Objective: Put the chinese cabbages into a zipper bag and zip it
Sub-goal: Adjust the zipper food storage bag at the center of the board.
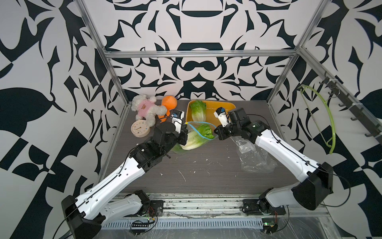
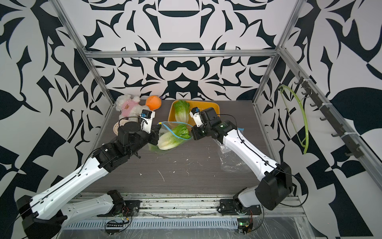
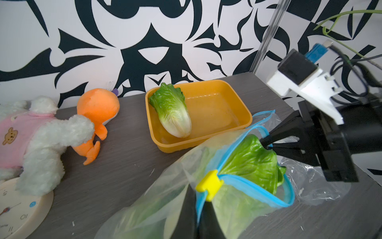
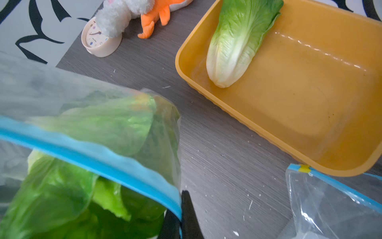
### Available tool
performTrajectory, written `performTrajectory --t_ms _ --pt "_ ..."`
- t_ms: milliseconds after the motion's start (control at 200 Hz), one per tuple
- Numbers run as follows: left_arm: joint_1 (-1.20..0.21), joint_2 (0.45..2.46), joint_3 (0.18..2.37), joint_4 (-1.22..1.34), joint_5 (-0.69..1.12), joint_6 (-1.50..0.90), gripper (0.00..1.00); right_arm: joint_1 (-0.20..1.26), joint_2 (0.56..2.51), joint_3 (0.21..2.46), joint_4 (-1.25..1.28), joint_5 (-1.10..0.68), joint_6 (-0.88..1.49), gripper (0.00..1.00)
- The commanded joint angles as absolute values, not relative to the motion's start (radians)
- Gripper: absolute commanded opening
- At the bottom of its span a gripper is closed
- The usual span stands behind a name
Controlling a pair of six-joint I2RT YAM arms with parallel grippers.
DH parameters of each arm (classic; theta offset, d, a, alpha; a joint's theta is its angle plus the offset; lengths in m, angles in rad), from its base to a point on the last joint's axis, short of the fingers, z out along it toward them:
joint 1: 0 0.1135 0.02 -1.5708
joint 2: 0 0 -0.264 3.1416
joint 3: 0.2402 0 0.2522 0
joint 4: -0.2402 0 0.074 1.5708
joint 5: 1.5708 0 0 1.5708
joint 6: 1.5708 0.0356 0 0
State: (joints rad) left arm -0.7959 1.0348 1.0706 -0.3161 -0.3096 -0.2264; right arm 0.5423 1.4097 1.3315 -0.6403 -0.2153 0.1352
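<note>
A clear zipper bag (image 1: 191,142) with a blue zip strip (image 4: 103,157) and a yellow slider (image 3: 209,183) lies mid-table, its mouth gaping. Cabbages lie inside it, and one's green leaves (image 3: 252,161) stick out of the mouth. My left gripper (image 3: 201,203) is shut on the strip just behind the slider. At the opposite end of the mouth, my right gripper (image 4: 181,198) is shut on the strip. Both top views show the bag stretched between the left gripper (image 1: 186,125) and the right gripper (image 1: 215,133). Another chinese cabbage (image 1: 198,111) lies in the yellow tray (image 1: 227,106).
A white plush bear (image 1: 145,109), an orange plush toy (image 1: 168,104) and a small round clock (image 1: 139,129) sit at the back left. A second clear bag (image 1: 254,157) lies under the right arm. A green hanger (image 1: 328,115) hangs on the right wall rail.
</note>
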Motion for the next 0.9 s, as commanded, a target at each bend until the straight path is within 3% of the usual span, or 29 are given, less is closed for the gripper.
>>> performTrajectory --t_ms 0,330,525,895 --pt "-0.792 0.97 1.16 -0.347 -0.277 -0.288 0.0 0.537 1.362 1.548 -0.779 -0.222 0.197 0.0" --pt "-0.758 0.984 1.152 -0.359 -0.301 -0.41 0.0 0.54 1.525 2.032 -1.284 -0.028 0.247 0.0" --pt "-0.752 1.058 1.074 -0.194 -0.143 -0.407 0.0 0.56 1.585 2.014 -1.332 0.05 0.218 0.0" --pt "-0.739 1.114 1.077 -0.236 -0.137 -0.394 0.0 0.561 1.596 1.936 -1.284 0.08 0.182 0.0"
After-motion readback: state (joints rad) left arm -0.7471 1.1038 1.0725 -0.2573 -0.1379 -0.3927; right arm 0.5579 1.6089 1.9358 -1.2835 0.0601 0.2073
